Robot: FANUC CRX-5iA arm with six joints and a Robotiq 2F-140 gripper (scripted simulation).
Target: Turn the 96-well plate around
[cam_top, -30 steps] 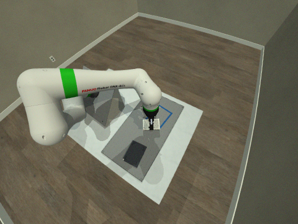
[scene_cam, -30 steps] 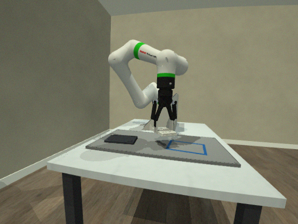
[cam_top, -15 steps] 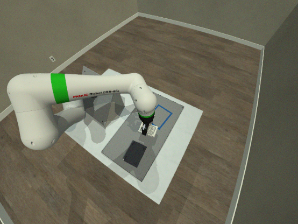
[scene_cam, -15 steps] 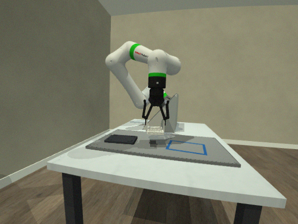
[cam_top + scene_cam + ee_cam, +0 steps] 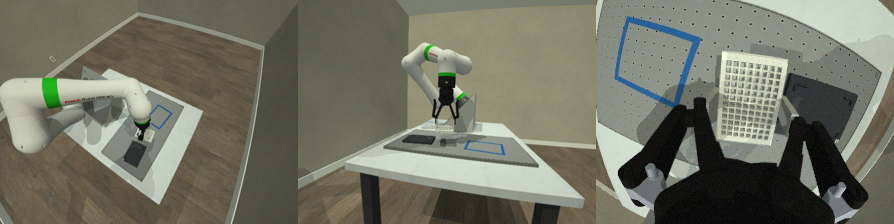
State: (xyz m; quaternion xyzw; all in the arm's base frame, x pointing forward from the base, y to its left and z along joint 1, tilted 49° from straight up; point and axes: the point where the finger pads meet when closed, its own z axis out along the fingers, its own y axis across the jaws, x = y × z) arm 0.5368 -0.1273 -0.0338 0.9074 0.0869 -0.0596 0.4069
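Note:
My gripper point(image 5: 445, 118) is shut on the white 96-well plate point(image 5: 444, 128) and holds it level in the air above the grey deck point(image 5: 462, 148), between the nest and the bench spot. The plate also shows in the overhead view point(image 5: 149, 135) and in the wrist view point(image 5: 753, 96), gripped by its long sides. The dark plate nest N1 point(image 5: 134, 153) lies on the deck with nothing in it; it also shows in the side view point(image 5: 419, 139) and in the wrist view point(image 5: 821, 104). The blue taped outline B1 point(image 5: 161, 116) is bare. I cannot make out the plate's cut corner.
A grey wedge-shaped block point(image 5: 466, 114) stands on the white table behind the deck, close to the arm's base. The deck's edges and the table's edges point(image 5: 465, 186) are all around.

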